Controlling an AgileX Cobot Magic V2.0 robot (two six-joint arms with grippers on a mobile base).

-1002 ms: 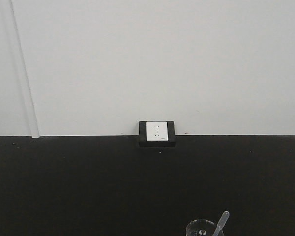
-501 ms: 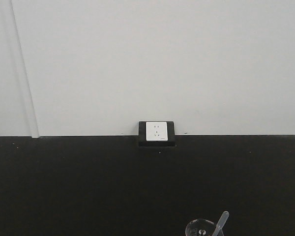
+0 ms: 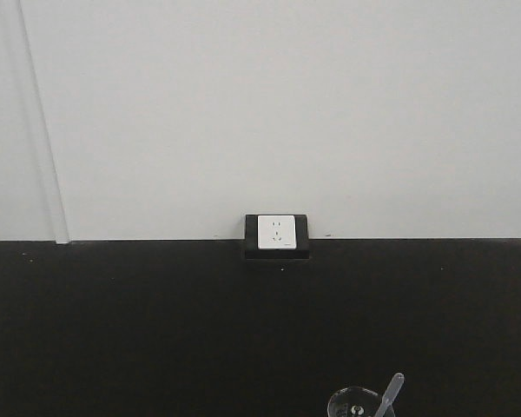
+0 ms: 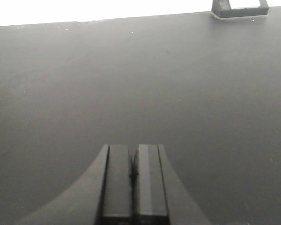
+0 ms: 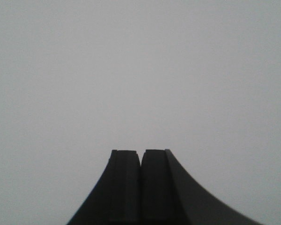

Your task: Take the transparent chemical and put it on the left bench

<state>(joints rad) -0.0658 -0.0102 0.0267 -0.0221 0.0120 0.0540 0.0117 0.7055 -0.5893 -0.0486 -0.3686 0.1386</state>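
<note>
Nothing has shifted since a second ago: same framing, same glassware.

Front view: the transparent chemical (image 3: 358, 404) shows only as a rim at the bottom edge, with the dropper (image 3: 389, 393) leaning up and to the right inside it. Its body and base are cut off, so contact with the black worktop (image 3: 156, 330) is a judgement, not seen. No fingers appear here, so nothing grips it. A socket (image 3: 277, 233) sits where the worktop meets the white wall (image 3: 286, 104).

Left wrist view: left fingers (image 4: 119, 178) pressed together, empty, held low over bare worktop (image 4: 131, 84), probably parked. The socket (image 4: 240, 8) lies far ahead of the tips and to their right, cropped. The beaker is out of sight.

Right wrist view: right fingers (image 5: 126, 183) closed on nothing. Ahead of the tips is a blank pale grey field; I cannot tell what surface it is.
</note>
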